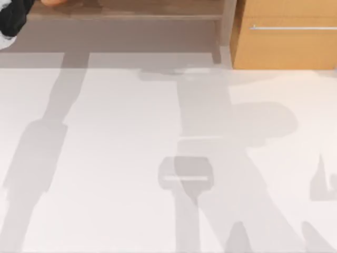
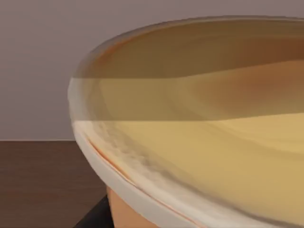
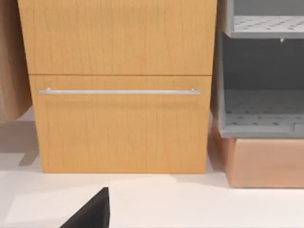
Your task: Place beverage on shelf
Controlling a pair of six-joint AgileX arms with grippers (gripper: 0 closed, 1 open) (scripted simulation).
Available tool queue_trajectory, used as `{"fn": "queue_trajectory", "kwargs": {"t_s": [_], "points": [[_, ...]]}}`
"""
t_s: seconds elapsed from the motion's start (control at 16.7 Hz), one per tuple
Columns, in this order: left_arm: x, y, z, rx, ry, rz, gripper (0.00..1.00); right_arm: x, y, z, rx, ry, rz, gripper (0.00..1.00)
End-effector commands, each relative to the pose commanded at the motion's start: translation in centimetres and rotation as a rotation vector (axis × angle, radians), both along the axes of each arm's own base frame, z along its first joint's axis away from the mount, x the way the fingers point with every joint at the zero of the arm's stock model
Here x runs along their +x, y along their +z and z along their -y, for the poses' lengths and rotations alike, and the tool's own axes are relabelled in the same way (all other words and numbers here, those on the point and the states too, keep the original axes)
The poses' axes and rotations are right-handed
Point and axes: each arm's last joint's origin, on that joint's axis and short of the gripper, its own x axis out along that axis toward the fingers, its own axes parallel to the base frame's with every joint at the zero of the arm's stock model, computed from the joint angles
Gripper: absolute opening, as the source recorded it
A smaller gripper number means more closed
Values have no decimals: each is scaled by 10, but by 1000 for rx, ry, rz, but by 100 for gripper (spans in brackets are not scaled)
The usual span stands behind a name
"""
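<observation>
Reach to the far left corner of the top view: left arm (image 1: 10,18) stretched to the back edge, black and white casing over the end of the shelf (image 1: 131,10). Just beside it, at the very edge, a sliver of orange, the beverage (image 1: 52,1), over the shelf's horizontal board. Right arm placed facing the cabinet (image 3: 118,85), low and level with its front.

Seen from the left wrist: beverage (image 2: 199,142) very close, pale yellow lid with an orange smear, orange cup wall below the rim, dark brown board to one side and a grey wall behind. Dark piece of the left gripper (image 2: 92,218) hard against the cup wall; whether clamped or loose, cannot tell.

Seen from the right wrist: silver bar handle (image 3: 118,91) across the cabinet front, grey rack (image 3: 261,118) beside it on a pinkish-brown box (image 3: 266,164), white table (image 3: 190,204) in front. Dark tip of the right gripper (image 3: 92,211) at the lower edge; spread of it, cannot tell.

Counted: one beverage, one shelf with one upright post (image 1: 226,26), one cabinet, one handle, one rack with two perforated tiers, one box.
</observation>
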Motion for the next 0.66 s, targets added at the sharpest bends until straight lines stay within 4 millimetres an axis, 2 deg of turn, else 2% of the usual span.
{"fn": "queue_trajectory", "kwargs": {"t_s": [0.3, 0.66], "points": [[0, 0, 0, 0, 0, 0, 98, 0, 0, 0, 0, 0, 0, 100], [0, 0, 0, 0, 0, 0, 100, 0, 0, 0, 0, 0, 0, 100]]}}
